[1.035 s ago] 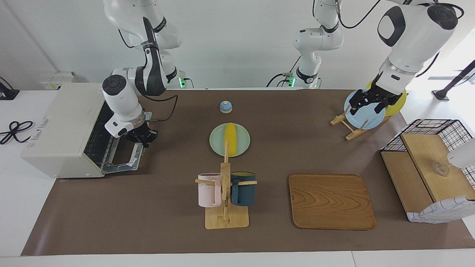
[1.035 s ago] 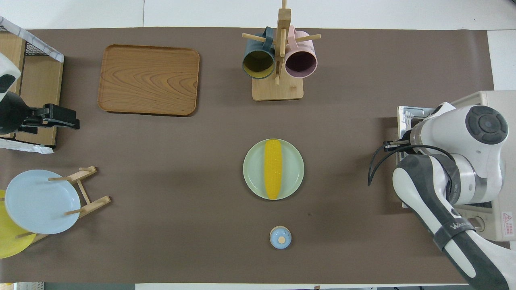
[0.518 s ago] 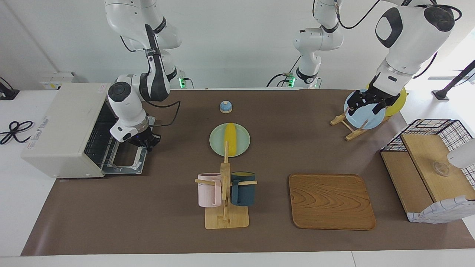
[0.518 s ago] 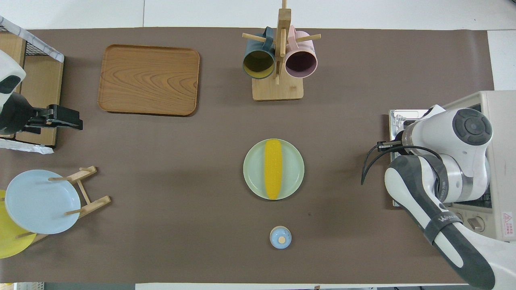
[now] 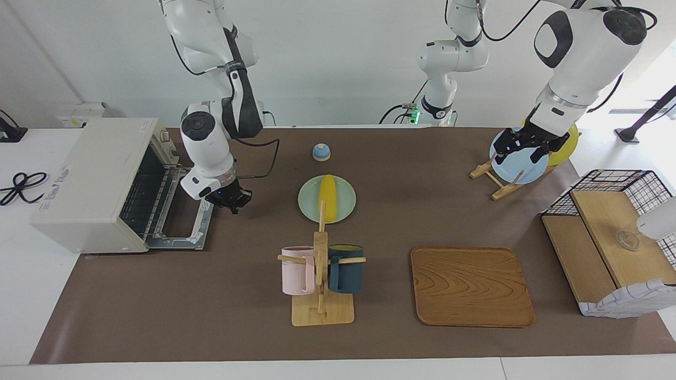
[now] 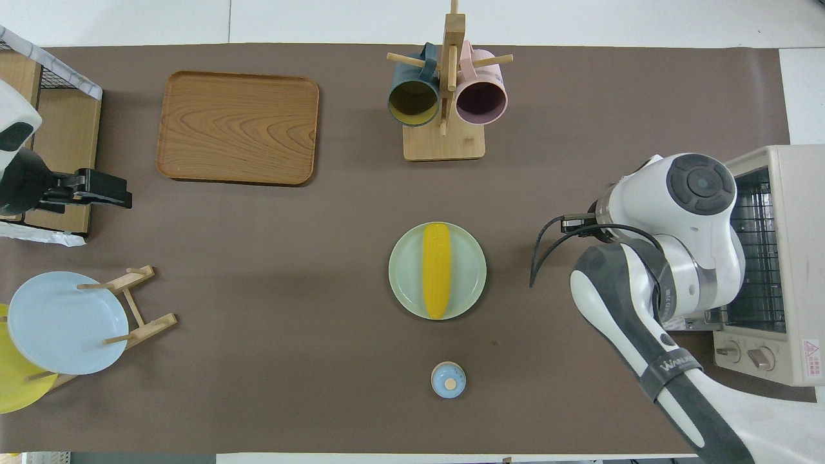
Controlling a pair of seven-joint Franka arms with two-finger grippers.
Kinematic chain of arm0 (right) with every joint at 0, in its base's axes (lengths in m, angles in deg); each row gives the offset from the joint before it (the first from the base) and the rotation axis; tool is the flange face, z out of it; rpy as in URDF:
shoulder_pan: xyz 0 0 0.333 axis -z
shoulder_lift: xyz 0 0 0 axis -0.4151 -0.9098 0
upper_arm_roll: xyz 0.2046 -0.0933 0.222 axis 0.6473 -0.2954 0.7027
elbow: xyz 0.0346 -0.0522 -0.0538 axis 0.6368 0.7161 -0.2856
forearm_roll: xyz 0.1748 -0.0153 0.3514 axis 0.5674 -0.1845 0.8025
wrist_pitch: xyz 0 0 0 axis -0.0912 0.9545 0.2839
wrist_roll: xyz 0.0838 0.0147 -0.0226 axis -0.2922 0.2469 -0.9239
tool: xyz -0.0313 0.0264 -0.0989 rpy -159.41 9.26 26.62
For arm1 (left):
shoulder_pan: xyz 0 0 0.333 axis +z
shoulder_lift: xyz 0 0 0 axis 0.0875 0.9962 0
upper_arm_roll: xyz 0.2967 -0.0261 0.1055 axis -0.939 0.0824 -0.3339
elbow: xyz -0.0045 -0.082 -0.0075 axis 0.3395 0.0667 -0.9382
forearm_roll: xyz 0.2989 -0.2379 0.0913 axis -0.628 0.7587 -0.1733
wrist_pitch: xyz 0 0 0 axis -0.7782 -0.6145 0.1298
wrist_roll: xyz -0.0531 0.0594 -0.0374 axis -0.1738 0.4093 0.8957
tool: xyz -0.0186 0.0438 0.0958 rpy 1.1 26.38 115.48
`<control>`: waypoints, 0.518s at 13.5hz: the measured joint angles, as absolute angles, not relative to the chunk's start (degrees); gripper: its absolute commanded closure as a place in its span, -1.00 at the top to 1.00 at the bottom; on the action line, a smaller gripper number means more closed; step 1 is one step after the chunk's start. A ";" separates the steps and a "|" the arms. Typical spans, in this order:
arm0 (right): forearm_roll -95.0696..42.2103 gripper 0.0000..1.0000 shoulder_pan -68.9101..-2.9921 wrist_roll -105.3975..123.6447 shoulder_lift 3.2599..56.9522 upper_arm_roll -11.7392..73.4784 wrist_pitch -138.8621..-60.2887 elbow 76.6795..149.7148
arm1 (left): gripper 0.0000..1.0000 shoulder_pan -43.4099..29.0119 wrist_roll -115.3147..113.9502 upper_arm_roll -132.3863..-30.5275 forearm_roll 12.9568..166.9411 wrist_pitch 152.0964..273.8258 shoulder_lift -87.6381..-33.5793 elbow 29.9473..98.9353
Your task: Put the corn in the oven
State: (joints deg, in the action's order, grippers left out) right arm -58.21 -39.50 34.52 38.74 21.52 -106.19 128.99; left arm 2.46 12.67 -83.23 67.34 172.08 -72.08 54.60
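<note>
Only from the facing view: right gripper (image 5: 231, 203) closed and empty, over bare mat between the oven (image 5: 95, 182) and the plate (image 5: 346, 196), hidden under its own arm from overhead. Corn (image 5: 328, 197) lying on that plate. Oven door (image 5: 182, 224) down flat, rack exposed. Left gripper (image 5: 520, 150) spread open near the crate, well apart from the oven.

In the overhead view the right arm (image 6: 670, 270) covers its own tool and part of the oven (image 6: 773, 258). The yellow plate (image 6: 13, 380) and the crate (image 6: 38, 129) are cut by the edge.
</note>
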 measured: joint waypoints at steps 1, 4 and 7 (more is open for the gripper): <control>-58.17 -1.00 -42.82 39.95 38.69 21.54 -102.70 125.86 | 1.00 2.46 12.74 -83.23 67.25 172.08 -72.08 54.60; -58.16 -1.00 -53.56 54.99 37.74 21.71 -100.00 119.86 | 1.00 2.46 12.85 -83.22 66.53 172.08 -72.08 54.61; -58.14 -1.00 -62.70 64.37 35.50 21.74 -102.70 117.65 | 1.00 2.46 12.88 -83.22 66.42 172.08 -72.08 54.61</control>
State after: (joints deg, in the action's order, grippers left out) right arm -58.14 -62.70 64.37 35.50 21.74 -102.70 117.65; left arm 2.46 12.88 -83.22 66.42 172.08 -72.08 54.61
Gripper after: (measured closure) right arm 0.991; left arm 0.000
